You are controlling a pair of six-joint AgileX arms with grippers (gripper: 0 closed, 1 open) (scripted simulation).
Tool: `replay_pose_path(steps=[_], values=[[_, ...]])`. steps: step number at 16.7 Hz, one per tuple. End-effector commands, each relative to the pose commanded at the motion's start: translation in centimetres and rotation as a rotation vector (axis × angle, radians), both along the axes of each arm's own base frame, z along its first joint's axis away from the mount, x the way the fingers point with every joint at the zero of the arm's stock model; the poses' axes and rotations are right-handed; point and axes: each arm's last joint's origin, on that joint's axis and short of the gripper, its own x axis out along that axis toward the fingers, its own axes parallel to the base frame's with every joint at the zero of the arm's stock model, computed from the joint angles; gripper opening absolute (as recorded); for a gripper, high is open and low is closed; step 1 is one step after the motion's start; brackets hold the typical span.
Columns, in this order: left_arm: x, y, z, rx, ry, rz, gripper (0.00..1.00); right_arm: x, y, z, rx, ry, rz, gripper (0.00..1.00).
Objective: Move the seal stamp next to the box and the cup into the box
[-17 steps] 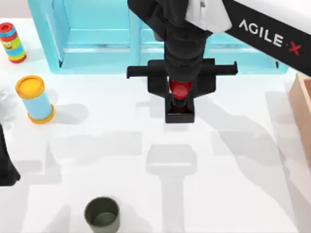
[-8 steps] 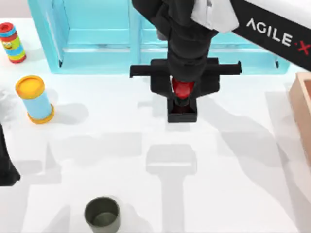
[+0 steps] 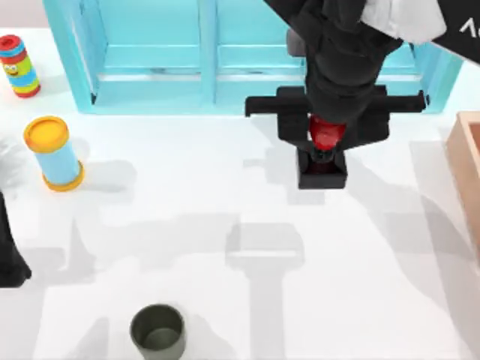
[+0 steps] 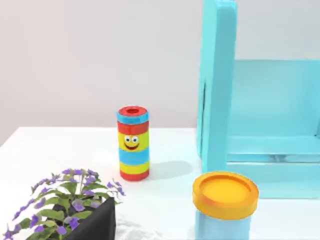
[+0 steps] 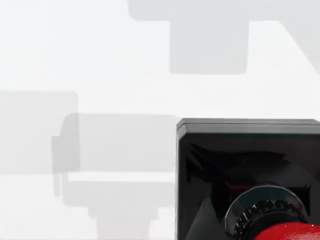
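My right gripper point(image 3: 325, 142) is shut on the red knob of the seal stamp point(image 3: 322, 169) and holds it above the table, right of centre in the top view, in front of the turquoise shelf. The stamp's black base point(image 5: 247, 175) hangs over the bare white tabletop in the right wrist view. The olive-green cup point(image 3: 157, 331) stands upright near the front edge, left of centre. The tan wooden box point(image 3: 466, 176) shows at the right edge. My left arm point(image 3: 9, 255) is parked at the left edge.
A large turquoise shelf unit point(image 3: 150, 56) runs along the back. A light-blue cylinder with a yellow lid point(image 3: 52, 152) and a striped smiley cylinder point(image 3: 19, 66) stand at the left. A black planter of purple flowers point(image 4: 75, 220) sits near the left arm.
My right gripper has carried the seal stamp to the right, toward the box. The cup and the left arm have not moved.
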Motion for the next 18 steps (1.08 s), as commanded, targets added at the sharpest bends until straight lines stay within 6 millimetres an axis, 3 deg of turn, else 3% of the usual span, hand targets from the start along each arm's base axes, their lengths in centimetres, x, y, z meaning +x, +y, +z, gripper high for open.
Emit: replay_pose_path(steps=[18], values=[[0.0, 0.0, 0.0, 0.000, 0.000, 0.000, 1.00, -5.8, -10.2, 1.2, 0.021, -0.014, -0.004, 0.00]])
